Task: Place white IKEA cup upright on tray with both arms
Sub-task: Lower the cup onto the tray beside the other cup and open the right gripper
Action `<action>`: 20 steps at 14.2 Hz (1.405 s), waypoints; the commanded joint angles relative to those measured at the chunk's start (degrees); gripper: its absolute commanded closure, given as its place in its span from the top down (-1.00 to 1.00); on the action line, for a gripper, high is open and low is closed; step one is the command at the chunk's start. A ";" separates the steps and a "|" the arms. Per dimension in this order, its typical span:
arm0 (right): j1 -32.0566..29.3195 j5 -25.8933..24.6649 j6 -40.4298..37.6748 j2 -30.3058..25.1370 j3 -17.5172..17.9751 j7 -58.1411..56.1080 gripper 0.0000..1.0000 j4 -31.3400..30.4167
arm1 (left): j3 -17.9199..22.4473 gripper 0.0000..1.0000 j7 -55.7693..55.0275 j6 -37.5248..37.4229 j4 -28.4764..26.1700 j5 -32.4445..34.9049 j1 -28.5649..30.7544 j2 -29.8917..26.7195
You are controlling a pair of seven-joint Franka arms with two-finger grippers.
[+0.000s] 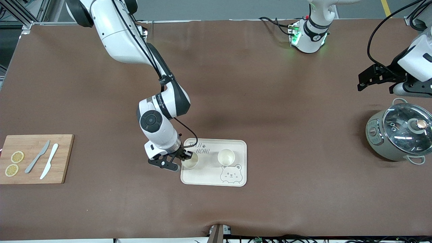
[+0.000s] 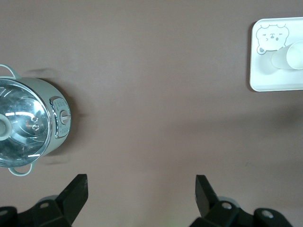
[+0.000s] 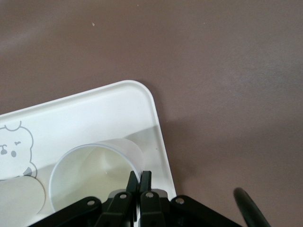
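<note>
right gripper (image 1: 184,157) is down at the tray (image 1: 236,148), at the tray's edge toward the right arm's end of the table. its fingers (image 3: 140,182) are pinched tight on the rim of a white cup (image 1: 190,160): one finger inside the wall, one outside. that cup stands upright on the tray with its mouth up, in the corner seen in the right wrist view (image 3: 90,177).

a second white cup (image 1: 226,157) is also upright on the tray, beside the first and toward the left arm's end, just above the bear drawing (image 1: 231,173). the two cups are apart, not touching. "taiji bear" lettering (image 1: 199,147) sits farther from the front camera than the gripped cup.

left gripper (image 1: 374,79) waits in the air at the left arm's end of the table, jaws spread wide, nothing between them. it hangs over bare tabletop near the grey pot with glass lid (image 1: 400,133), well apart from the tray.

wooden cutting board (image 1: 35,158) lies at the right arm's end of the table, carrying two lemon slices (image 1: 17,157), a grey knife (image 1: 37,157) and a white knife (image 1: 49,161). brown table (image 1: 270,84) under everything.
</note>
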 commanded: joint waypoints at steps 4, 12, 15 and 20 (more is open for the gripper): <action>1.09 -0.68 1.33 2.00 -0.04 1.95 -1.00 1.81 | 0.24 1.00 -0.01 0.48 -1.30 1.02 -0.37 -1.44; 1.01 -0.76 1.33 2.00 -0.13 1.87 0.38 1.81 | 0.33 1.00 -0.10 0.57 -1.22 0.58 -0.37 -1.27; 1.01 -0.76 1.33 2.00 -0.13 1.87 0.86 1.81 | 0.24 1.00 -0.89 0.57 -1.04 0.58 -0.37 -1.36; 1.01 -0.76 1.50 1.82 -0.13 1.87 1.00 1.81 | 0.24 1.00 -0.89 1.27 -0.86 0.49 -0.37 -1.09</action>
